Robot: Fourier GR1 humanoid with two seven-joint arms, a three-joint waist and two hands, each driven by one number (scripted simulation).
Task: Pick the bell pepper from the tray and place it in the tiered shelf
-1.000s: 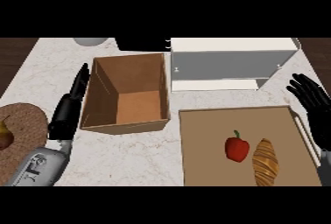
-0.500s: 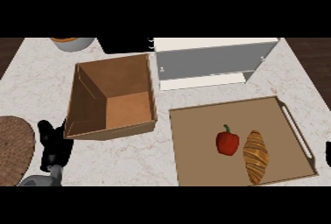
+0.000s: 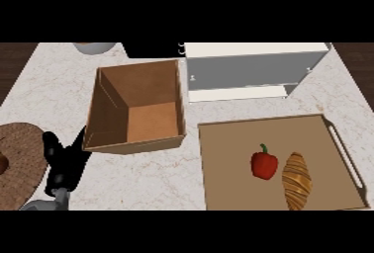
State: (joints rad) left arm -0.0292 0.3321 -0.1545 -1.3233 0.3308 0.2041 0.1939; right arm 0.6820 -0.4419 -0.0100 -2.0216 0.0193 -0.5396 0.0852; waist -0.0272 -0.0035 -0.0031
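- Right hand: at the right edge a second ago, now out of frame.
- Left hand [image 3: 64, 165]: lower left, over the worktop [image 3: 146, 173]; fingers straight and released, holding nothing.
- Bell pepper [image 3: 264, 164]: red with a green stem, lying in the tray [image 3: 226, 148] at lower right, just beside a croissant [image 3: 297, 180].
- Tiered shelf [image 3: 252, 71]: white, upper right, above the tray.
- Cardboard box [image 3: 139, 106]: open, centre left.
- Woven mat [image 3: 18, 163]: left edge.

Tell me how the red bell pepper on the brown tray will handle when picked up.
The red bell pepper looks smooth and rounded, so it may slip in a grasp. On the flat brown tray a nudge would probably roll it, perhaps against the golden croissant close beside it.
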